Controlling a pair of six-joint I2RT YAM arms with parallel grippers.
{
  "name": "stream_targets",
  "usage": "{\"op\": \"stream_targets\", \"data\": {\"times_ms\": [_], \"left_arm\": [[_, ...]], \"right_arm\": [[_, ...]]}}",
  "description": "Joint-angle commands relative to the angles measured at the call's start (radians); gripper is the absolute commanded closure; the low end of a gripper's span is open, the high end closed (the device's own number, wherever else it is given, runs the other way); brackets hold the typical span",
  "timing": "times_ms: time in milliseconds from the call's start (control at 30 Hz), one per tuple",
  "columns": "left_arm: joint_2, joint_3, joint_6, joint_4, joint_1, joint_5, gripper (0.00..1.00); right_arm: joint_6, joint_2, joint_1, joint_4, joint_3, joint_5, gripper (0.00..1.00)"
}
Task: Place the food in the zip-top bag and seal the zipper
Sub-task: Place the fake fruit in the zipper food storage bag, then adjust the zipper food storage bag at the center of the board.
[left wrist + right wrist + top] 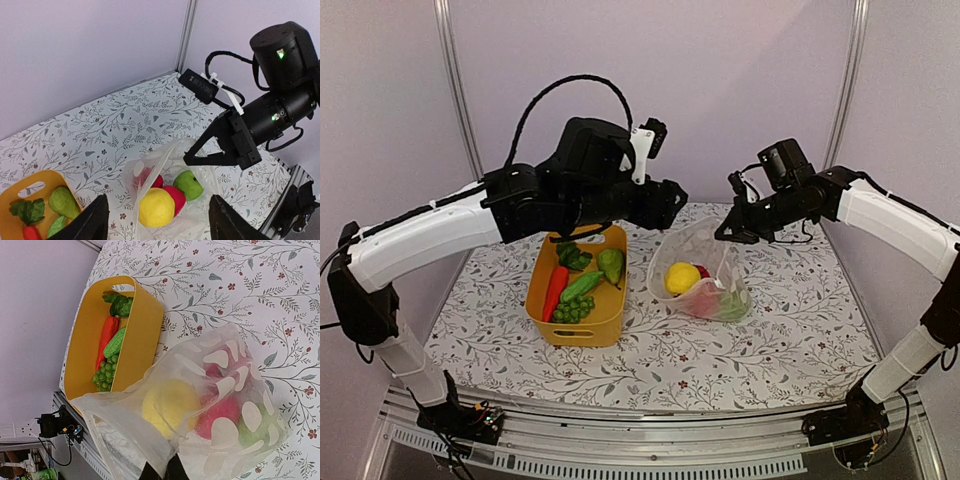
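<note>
The clear dotted zip-top bag point(705, 280) lies on the table right of the yellow tub, its mouth lifted. Inside are a yellow lemon-like piece point(156, 207), red pieces point(175, 197) and a green piece point(188, 184). My right gripper point(725, 235) is shut on the bag's upper mouth edge and holds it up; its fingertips point(160, 472) pinch the plastic. The zipper strip point(152, 172) runs along the open mouth. My left gripper point(159, 215) is open and empty, hovering above the bag. The carrot point(555, 290), cucumber point(582, 285), green bumpy cluster point(572, 310) and lettuce point(572, 255) lie in the tub.
The yellow tub point(610, 325) stands left of the bag and also holds a green pear-like piece point(611, 265). A floral cloth point(770, 340) covers the table. Walls and frame posts close the back and sides.
</note>
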Motion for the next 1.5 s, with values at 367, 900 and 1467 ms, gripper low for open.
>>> {"op": "stream_targets", "data": {"times_ms": [367, 900, 1467], "left_arm": [[0.006, -0.321, -0.36, -0.085, 0.042, 0.095, 0.44], [0.164, 0.028, -0.289, -0.022, 0.118, 0.359, 1.0], [0.252, 0.06, -0.34, 0.049, 0.192, 0.447, 1.0]], "right_arm": [[0.003, 0.031, 0.009, 0.019, 0.025, -0.032, 1.0], [-0.028, 0.04, 0.032, -0.151, 0.097, 0.06, 0.81], [-0.026, 0.11, 0.064, -0.26, 0.129, 0.2, 0.83]]}}
